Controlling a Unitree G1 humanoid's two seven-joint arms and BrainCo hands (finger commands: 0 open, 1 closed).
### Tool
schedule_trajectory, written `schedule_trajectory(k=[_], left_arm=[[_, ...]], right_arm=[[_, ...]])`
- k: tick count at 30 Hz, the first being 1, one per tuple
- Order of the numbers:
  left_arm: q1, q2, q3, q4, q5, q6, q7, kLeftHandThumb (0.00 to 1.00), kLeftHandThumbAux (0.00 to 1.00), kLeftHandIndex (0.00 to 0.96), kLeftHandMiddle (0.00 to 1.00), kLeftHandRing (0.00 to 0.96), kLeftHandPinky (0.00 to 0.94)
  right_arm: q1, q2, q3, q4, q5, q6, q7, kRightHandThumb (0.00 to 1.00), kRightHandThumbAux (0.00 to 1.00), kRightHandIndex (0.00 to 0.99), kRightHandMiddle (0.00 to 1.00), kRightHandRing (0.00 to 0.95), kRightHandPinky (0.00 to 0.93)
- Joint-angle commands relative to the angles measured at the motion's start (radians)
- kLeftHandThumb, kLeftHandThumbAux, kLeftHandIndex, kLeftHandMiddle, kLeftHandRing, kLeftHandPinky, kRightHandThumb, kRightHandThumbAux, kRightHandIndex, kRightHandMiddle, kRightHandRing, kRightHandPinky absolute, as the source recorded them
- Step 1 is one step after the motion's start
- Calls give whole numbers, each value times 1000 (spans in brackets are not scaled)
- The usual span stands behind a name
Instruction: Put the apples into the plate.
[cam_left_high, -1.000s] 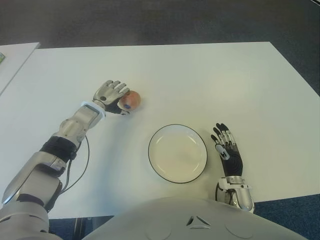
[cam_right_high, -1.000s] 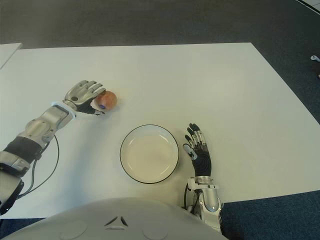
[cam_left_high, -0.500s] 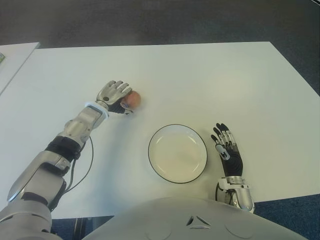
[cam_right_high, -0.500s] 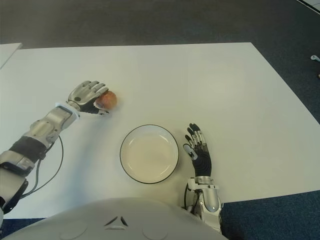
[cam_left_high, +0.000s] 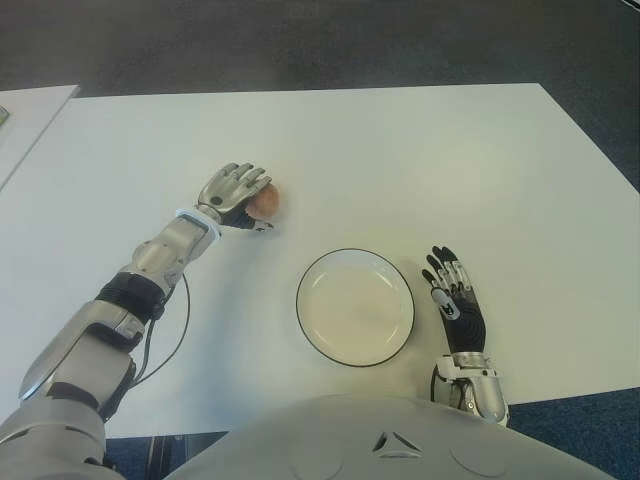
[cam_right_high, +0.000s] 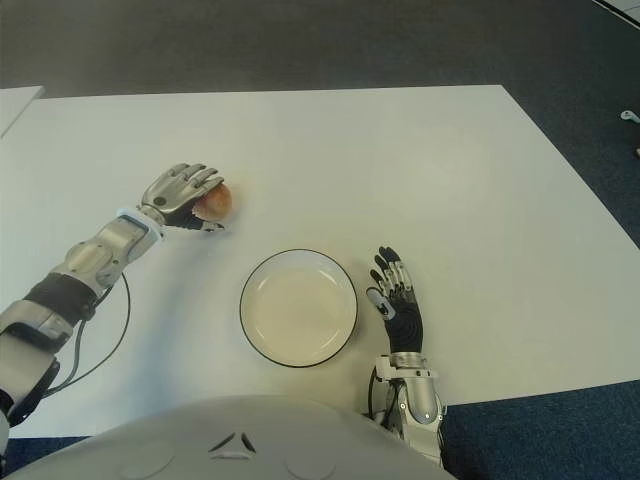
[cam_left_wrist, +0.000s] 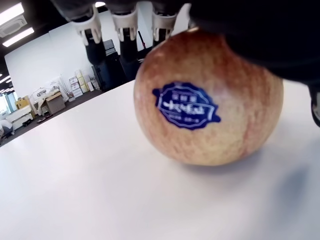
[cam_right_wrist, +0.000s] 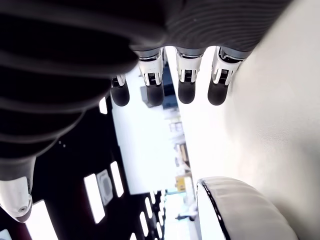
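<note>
A single apple, reddish yellow with a blue sticker on its skin, is seen left of centre in the eye views, sitting on the white tabletop. In the left wrist view its underside is shown in contact with the tabletop, so it has not been lifted. The apple is covered from the left and from above by the left hand, whose fingers are held open over the top of the fruit, with the palm against its upper side; the grip is not clamped, and the fingers are spread rather than closed around the apple.

The plate, white with a thin dark rim, is found below and to the right of the apple, in the lower middle of the eye views, well apart from it. Nothing is seen inside the plate. The left forearm is stretched from the lower left corner of the frame up toward the apple, with a dark cable looped beside it.

The right hand is shown just to the right of the plate, in the lower right part of the eye views. Its fingers are extended and slightly apart, and nothing is held in them. In the right wrist view the plate's rim is visible close by the hand.

At the upper left edge of the left eye view, the corner of a second white table is seen.
</note>
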Motion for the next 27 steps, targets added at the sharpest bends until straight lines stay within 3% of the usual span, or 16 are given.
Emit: schedule_trajectory(k=[1, 27], left_arm=[[7, -16, -27, 40, -9, -20, 3, 312, 259, 0, 0, 0, 0], [-22, -104, -28, 191, -94, 1, 54, 317, 282, 0, 0, 0, 16]], right_arm=[[15, 6, -5, 79, 1, 50, -8, 228, 535, 36, 54, 0, 0], [-28, 10, -16, 148, -19, -9, -21, 223, 543, 41, 49, 0, 0]])
